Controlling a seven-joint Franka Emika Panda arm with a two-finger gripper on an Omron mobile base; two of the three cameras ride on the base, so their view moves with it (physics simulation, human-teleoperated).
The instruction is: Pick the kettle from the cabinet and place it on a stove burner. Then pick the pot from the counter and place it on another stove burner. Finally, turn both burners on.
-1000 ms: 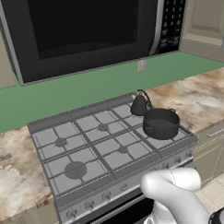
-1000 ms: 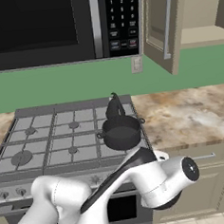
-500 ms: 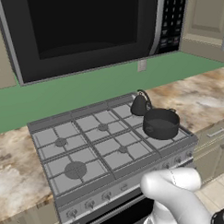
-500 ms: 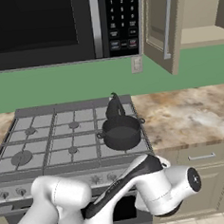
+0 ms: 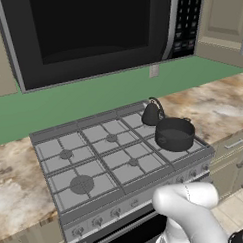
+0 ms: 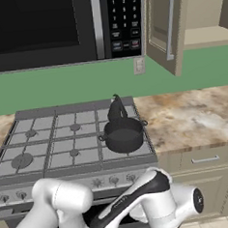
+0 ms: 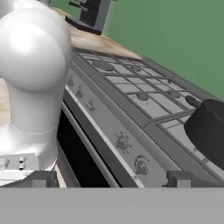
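Observation:
The black kettle [image 5: 151, 113] [image 6: 116, 110] stands on the back right burner of the silver gas range [image 5: 72, 210]. Just in front of it, the wide dark pot [image 5: 174, 134] [image 6: 123, 134] rests on the front right burner; its side shows at the right edge of the hand view [image 7: 210, 129]. My gripper [image 7: 111, 179] is open and holds nothing. It hangs low in front of the range, close to the control knobs [image 7: 121, 143], and touches none of them. The beige cabinet [image 6: 162, 25] stands with its door swung open above the marbled counter [image 6: 188, 115].
A black microwave [image 5: 94, 29] hangs over the range. Three small burners [image 5: 111, 138] [image 5: 65, 154] and the bigger front left one [image 5: 81, 184] are bare. Beige drawer units [image 6: 205, 160] sit under the counter to the right. My arm [image 6: 142, 205] crosses in front of the oven door.
My arm's wrist has sunk lower in front of the range. The kettle and the pot have not moved, and the gripper has stayed open.

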